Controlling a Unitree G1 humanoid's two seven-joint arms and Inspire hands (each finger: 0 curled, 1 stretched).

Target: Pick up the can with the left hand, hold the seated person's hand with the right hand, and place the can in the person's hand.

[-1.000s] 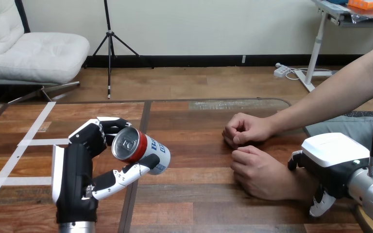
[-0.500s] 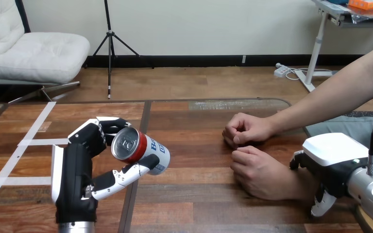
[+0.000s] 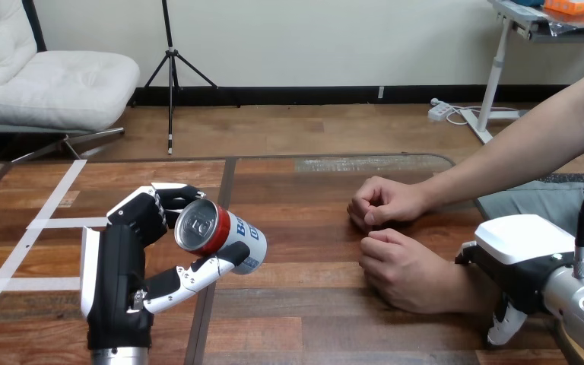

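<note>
While the left hand [image 3: 122, 274] stands upright at the near edge of the counter [image 3: 312, 319], its fingers close over the far rim of the can [image 3: 224, 234] and its thumb runs under the can's body, so the hand is clamped on it. The can is raised off the wood and tipped on its side, with its silver lid and red rim turned toward the camera and its white and blue end pointing away to the right.

Well to the right of the can, the person's two hands rest on the counter as loose fists. The person's farther hand [image 3: 384, 201] is just beyond the person's nearer hand [image 3: 403, 270], the two almost touching. Farther still from the can, the right hand [image 3: 518, 262] sits over the wrist of the nearer fist, its white shell on top, fingers curled down the wrist's far side and thumb down the near side, loosely straddling it. Left of the can, white tape strips [image 3: 46, 222] cross the counter.
</note>
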